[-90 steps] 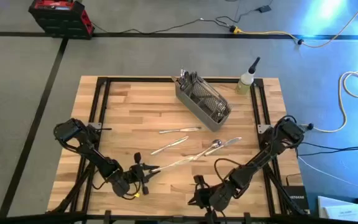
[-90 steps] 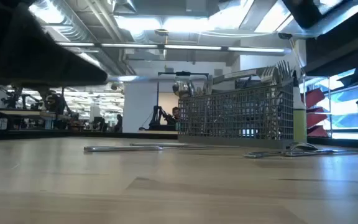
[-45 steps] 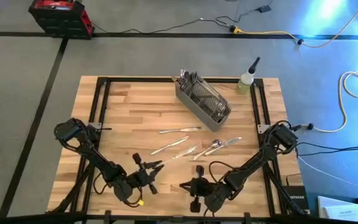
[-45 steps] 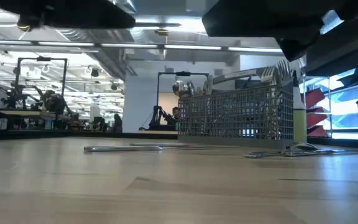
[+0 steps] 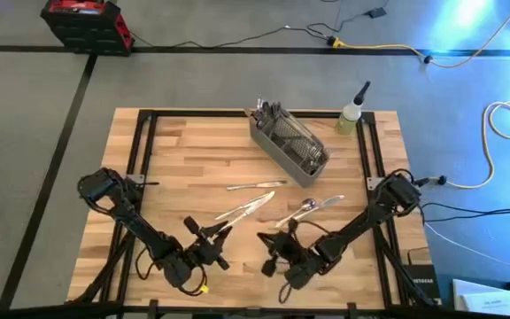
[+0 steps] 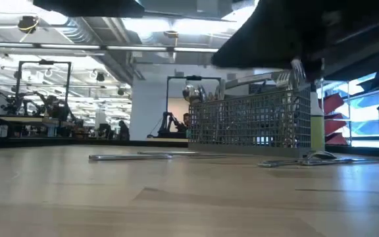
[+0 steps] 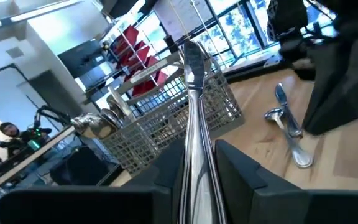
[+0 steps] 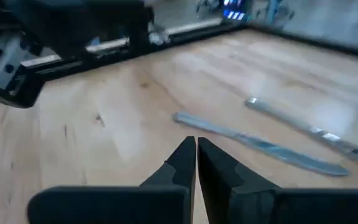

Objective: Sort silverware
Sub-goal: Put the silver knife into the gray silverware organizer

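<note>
Butcher-block table carries a few loose silverware pieces in front of the mesh basket. One piece, a knife, is clamped in the left gripper, raised and aimed basketward for sorting. Alongside, the right gripper hangs pinched closed, empty.

One camera hangs above, looking straight down on the whole table and the floor around it. Another sits at tabletop level near one edge, facing level across the wood into the room. Each wrist camera looks close along its own arm's fingers. The overhead, low and left wrist views share the mesh basket.
</note>
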`<state>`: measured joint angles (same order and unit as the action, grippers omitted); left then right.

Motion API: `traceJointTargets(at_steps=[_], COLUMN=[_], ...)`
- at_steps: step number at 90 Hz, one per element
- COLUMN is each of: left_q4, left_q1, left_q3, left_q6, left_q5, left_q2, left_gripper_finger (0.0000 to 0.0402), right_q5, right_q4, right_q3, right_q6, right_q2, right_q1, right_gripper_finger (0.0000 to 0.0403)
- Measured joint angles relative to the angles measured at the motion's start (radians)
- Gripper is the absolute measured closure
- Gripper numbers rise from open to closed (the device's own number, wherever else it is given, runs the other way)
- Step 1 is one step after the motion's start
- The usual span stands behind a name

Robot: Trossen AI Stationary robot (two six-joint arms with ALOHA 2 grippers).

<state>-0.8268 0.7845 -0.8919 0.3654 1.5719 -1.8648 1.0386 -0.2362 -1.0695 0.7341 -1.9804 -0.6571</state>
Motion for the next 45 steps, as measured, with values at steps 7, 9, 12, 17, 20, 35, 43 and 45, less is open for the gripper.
traceJointTargets(at_steps=[7,9,12,17,20,35,43,45], left_q4=[-0.003,-0.003,-0.002,-0.003,-0.004,-0.002,-0.001,-0.001], left_q1=[-0.009,-0.010,-0.013,-0.015,-0.015,-0.014,-0.014,-0.014], left_q3=[-0.006,-0.007,-0.006,-0.006,-0.006,-0.006,-0.006,-0.006], left_q6=[0.010,0.009,0.010,0.014,0.015,0.029,0.031,0.030], left_q5=[0.000,0.000,0.000,0.000,0.001,0.000,0.000,0.000], left_q2=[0.000,0.000,0.000,0.000,0.000,0.000,0.000,0.000], left_gripper_finger=[0.0345,0.0345,0.0345,0.0345,0.0345,0.0345,0.0345,0.0345], right_q5=[-0.082,-0.111,-0.159,-0.264,-0.324,-0.566,-0.732,-0.754], right_q4=[0.000,0.001,0.002,-0.010,-0.044,-0.485,-0.814,-0.881], right_q3=[0.010,0.015,0.022,0.031,0.040,0.139,0.199,0.214], right_q6=[0.009,0.010,0.018,0.021,0.013,-0.195,-0.362,-0.395], right_q2=[-0.015,-0.021,-0.030,-0.045,-0.057,-0.117,-0.134,-0.134], right_q1=[0.038,0.048,0.064,0.087,0.098,0.101,0.100,0.100], right_gripper_finger=[0.0403,0.0403,0.0403,0.0403,0.0403,0.0403,0.0403,0.0403])
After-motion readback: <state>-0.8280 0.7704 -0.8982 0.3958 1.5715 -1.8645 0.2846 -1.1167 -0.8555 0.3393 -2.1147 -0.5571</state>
